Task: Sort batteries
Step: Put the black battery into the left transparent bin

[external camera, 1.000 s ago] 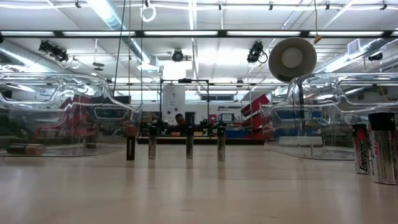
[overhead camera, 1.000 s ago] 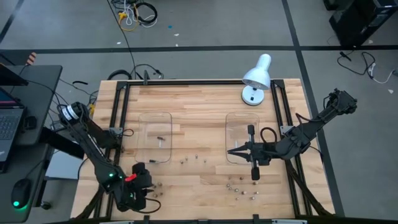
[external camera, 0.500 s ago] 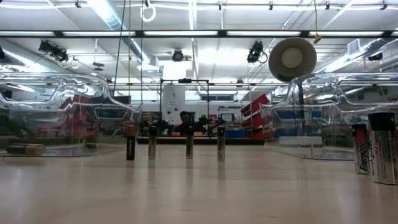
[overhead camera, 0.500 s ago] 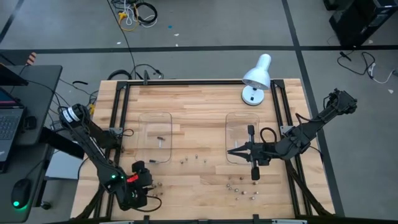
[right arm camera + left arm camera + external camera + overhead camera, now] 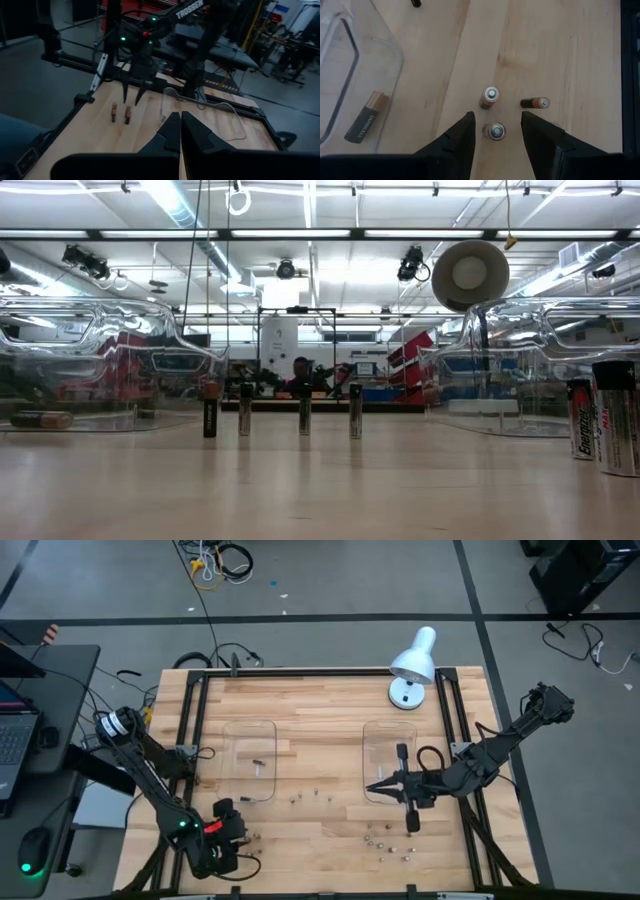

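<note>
Wooden table [image 5: 320, 700], two clear trays [image 5: 250, 760]

Batteries [image 5: 388, 845] — small short cylinders, scattered in groups on the wooden table.

Front right cluster: several standing upright, silver tops showing from above.

Middle row [image 5: 303, 410]: four upright in a line between the two clear trays, slim, dark bodies with pale caps.

Front left group [image 5: 490, 96]: four close together — three upright with copper-and-black bodies, one of them [image 5: 495, 131] between the open fingers of the left gripper [image 5: 496, 131]; the fourth is partly hidden behind a finger.

Left tray: one copper-and-black cell [image 5: 366, 116] lying flat inside, another lying farther back.

Near right edge in the low view: two large-looking upright cells [image 5: 603, 416], black with labels.
</note>
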`<control>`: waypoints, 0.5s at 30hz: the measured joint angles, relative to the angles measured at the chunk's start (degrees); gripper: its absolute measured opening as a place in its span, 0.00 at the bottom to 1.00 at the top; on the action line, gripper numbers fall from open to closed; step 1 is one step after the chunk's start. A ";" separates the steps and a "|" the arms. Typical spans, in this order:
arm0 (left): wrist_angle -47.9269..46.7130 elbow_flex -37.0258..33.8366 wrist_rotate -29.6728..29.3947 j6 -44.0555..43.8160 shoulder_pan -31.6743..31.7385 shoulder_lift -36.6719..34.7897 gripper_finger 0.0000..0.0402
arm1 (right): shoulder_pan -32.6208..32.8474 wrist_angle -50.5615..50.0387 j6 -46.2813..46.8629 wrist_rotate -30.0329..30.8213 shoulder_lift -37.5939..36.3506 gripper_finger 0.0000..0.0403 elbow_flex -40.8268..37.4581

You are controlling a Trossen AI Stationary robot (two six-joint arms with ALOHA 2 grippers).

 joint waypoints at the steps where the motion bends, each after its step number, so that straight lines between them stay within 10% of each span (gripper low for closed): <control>1: 0.00 0.00 0.02 0.00 0.00 0.00 0.40 | 0.02 -0.02 0.00 -0.19 0.00 0.01 0.00; 15: -0.04 0.00 0.06 -1.03 -1.53 0.00 0.40 | 0.02 -0.04 -0.01 -0.33 0.00 0.01 0.00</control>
